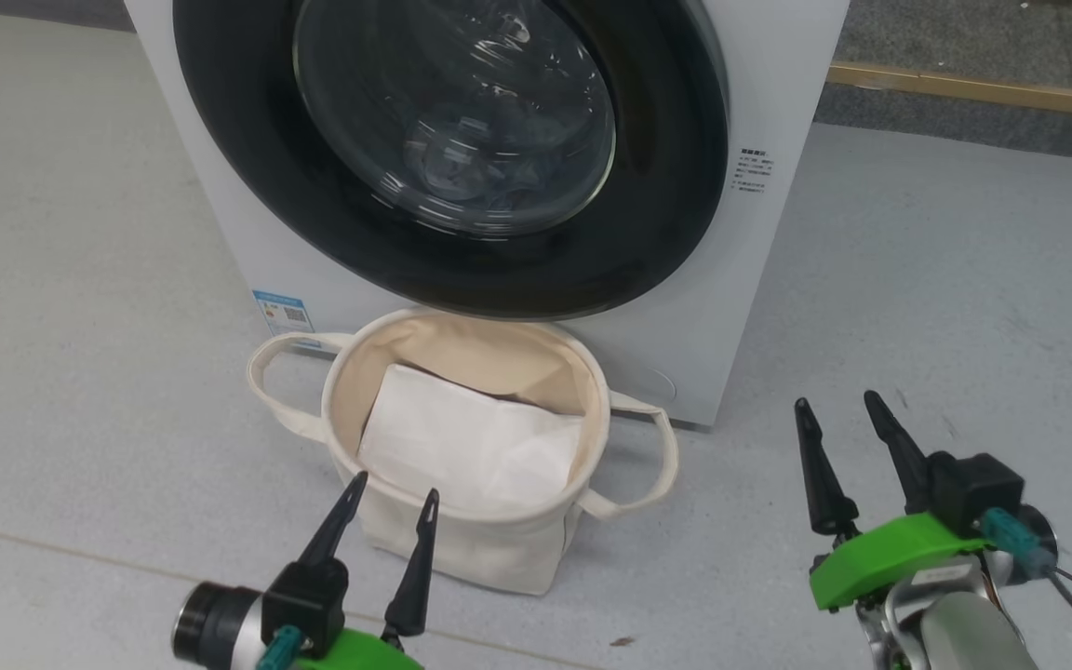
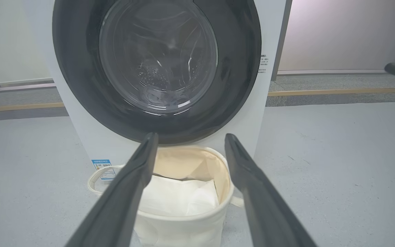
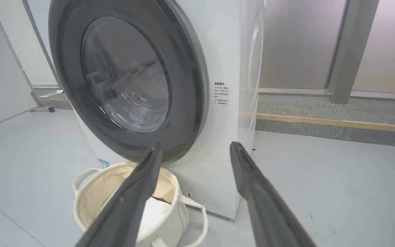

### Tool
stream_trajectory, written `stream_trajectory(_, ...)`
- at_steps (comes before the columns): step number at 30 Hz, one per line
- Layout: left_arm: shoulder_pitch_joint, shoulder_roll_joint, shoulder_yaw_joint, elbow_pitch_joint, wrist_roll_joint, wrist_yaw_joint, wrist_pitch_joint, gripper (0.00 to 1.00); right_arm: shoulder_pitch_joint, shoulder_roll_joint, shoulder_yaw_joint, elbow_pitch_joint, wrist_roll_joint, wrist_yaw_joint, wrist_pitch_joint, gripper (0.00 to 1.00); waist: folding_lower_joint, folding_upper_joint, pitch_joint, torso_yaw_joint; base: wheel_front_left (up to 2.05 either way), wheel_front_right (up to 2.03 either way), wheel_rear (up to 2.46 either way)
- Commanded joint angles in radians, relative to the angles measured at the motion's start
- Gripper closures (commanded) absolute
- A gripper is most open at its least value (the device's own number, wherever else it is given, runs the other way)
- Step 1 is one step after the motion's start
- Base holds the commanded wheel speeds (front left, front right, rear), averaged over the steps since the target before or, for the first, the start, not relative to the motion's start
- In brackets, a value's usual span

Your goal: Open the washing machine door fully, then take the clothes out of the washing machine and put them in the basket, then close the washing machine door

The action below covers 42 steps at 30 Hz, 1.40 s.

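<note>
Plainly the first step is not yet done: the washing machine door [image 1: 452, 130] sits shut against the front of the washing machine [image 1: 759, 93], its black rim flush all round. Both arms are low and well short of it. The left gripper [image 1: 398, 484] hangs at 7 o'clock from the door, fingers spread wide with nothing between them. The right gripper [image 1: 836, 398] is at 5 o'clock, jaws equally wide and empty. To open it well, I would first find the pull edge. A grey lip shows along the rim at 3 o'clock, so that is likely the latch side, though no handle can be made out. One finger hooked behind that lip and drawn along the door's arc should serve better than a straight tug. The basket [image 1: 596, 391] stands on the floor [image 1: 80, 326] at 6 o'clock, just beside the machine's foot and under the rim, so the swing should be watched there. It holds a flat white sheet [image 1: 462, 442] leaning against its wall. Behind the glass lies a dim bluish heap, probably the clothes [image 1: 480, 181].
</note>
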<state>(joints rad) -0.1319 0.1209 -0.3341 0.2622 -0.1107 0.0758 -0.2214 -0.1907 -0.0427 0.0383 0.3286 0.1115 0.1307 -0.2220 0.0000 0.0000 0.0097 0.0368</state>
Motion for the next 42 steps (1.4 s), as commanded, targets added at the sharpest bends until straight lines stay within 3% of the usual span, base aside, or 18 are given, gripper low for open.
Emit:
stream_trajectory(1, -0.045, 0.0, 0.034, -0.032, 0.013, 0.008, -0.018, 0.0, -0.057, -0.007, 0.023, -0.026, 0.018, 0.0, -0.017, 0.0, 0.0, 0.0, -0.001, 0.001, 0.0, 0.0, 0.0)
stream_trajectory(7, -0.041, -0.014, 0.044, -0.032, 0.014, 0.001, -0.035, 0.0, -0.068, -0.007, 0.021, 0.014, 0.222, 0.0, -0.034, 0.0, 0.0, 0.0, 0.005, 0.002, 0.0, 0.0, 0.0)
stream_trajectory(11, -0.043, -0.014, 0.052, -0.032, 0.023, 0.006, -0.04, 0.0, -0.085, -0.008, 0.009, 0.057, 0.282, 0.0, -0.038, 0.0, 0.0, 0.0, 0.012, -0.001, 0.0, 0.0, 0.0)
stream_trajectory(25, -0.044, -0.009, 0.066, -0.035, 0.027, 0.02, -0.04, 0.0, -0.102, -0.008, -0.041, 0.057, 0.096, 0.0, -0.04, 0.0, 0.0, 0.0, 0.013, -0.011, 0.0, 0.0, 0.0)
stream_trajectory(42, -0.043, -0.01, 0.064, -0.032, 0.026, 0.021, -0.04, 0.0, -0.099, -0.008, -0.031, 0.048, 0.097, 0.0, -0.04, 0.0, 0.0, 0.0, 0.022, -0.013, 0.0, 0.0, 0.0)
